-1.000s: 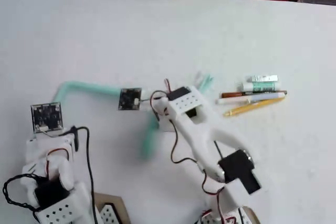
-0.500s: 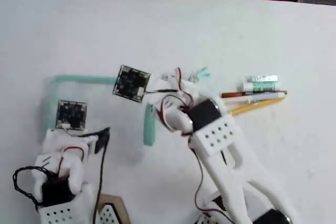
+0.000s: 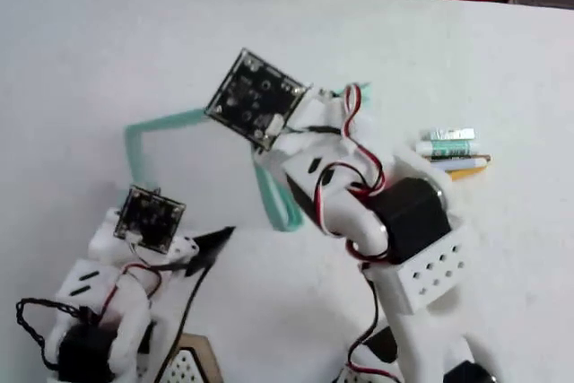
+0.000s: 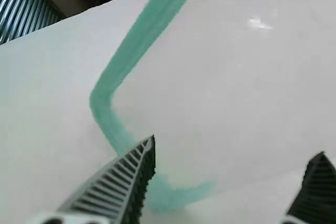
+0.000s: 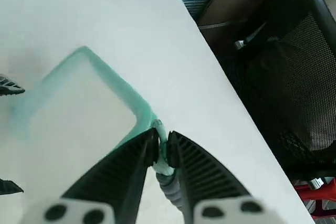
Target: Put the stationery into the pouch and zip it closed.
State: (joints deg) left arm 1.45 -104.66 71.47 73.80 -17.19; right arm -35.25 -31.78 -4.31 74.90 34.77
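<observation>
At the near left of the desk [image 3: 108, 33], the left gripper [image 4: 234, 153] hangs low with its jaws spread wide and nothing between them but the pouch's clear face. The pouch [image 3: 166, 120], see-through with a teal border, lies flat-looking toward 1 o'clock from this gripper in the high view. In the left wrist view a bent stretch of the teal border passes just beside the ribbed jaw. Whether it touches that jaw I cannot tell. The other jaw stands well apart from the border.

Moving right, the pouch spans the middle of the desk, and part of its right side is hidden under the right arm. The right gripper [image 5: 161, 140] sits at the pouch's 2 o'clock corner. Its jaws are pressed together, pinching the teal zip end there, and the border runs away from their tips along two sides of the pouch.

Further right, at 3 o'clock from the pouch, the stationery [image 3: 446, 146] lies on the bare desk. It is a small pile of a stubby tube and some pens, well apart from both grippers and outside the pouch.
</observation>
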